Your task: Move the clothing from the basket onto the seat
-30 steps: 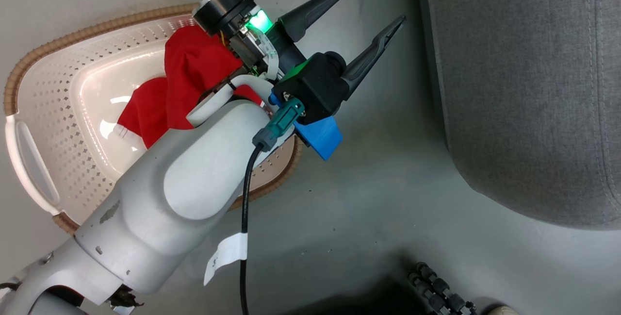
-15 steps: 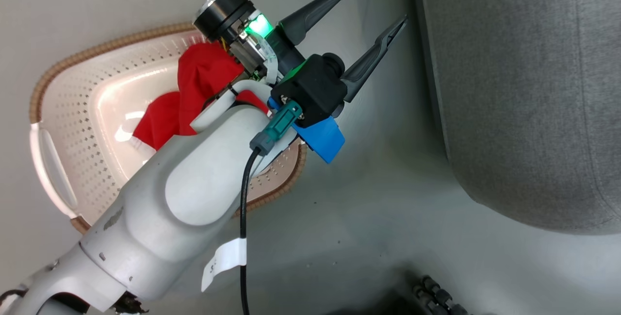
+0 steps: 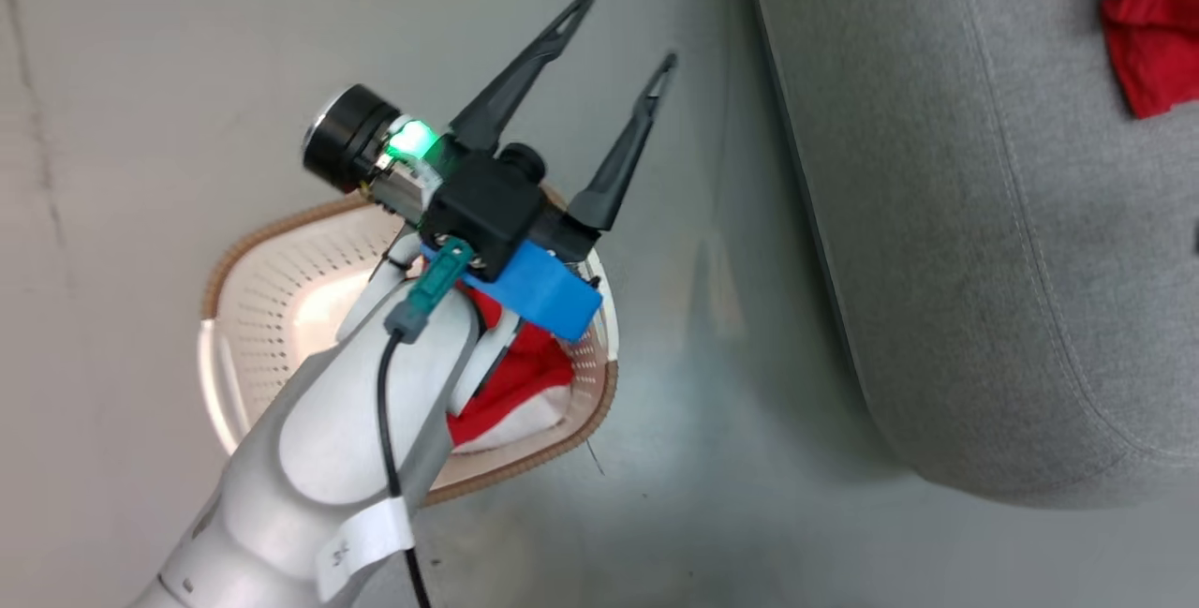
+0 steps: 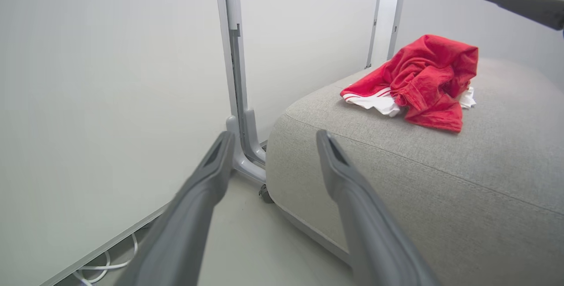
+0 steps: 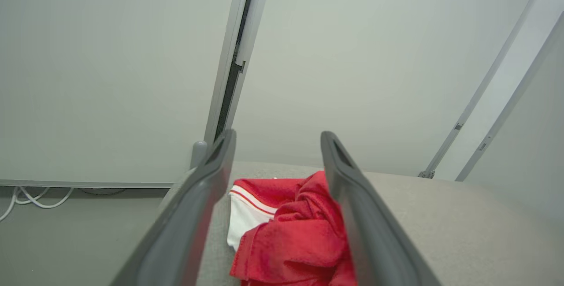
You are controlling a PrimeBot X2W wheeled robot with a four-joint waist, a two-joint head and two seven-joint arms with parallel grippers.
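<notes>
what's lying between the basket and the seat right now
Just bare grey floor. In the head view, the strip from the basket across to the seat edge carries nothing but a few tiny specks.

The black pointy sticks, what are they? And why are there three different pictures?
They are a robot's fingers. The robot has two arms, and each ends in a gripper with two long fingers, like tongs. The head picture comes from a camera on the robot's head, looking down. In it you see the left gripper and, below that arm, a white basket on the floor. The other two pictures come from little cameras on its wrists, looking along the fingers. One shows the right gripper. Both grippers are open and hold nothing. One bundle of red clothes lies on the grey sofa seat. More red clothes sit in the basket.
</notes>
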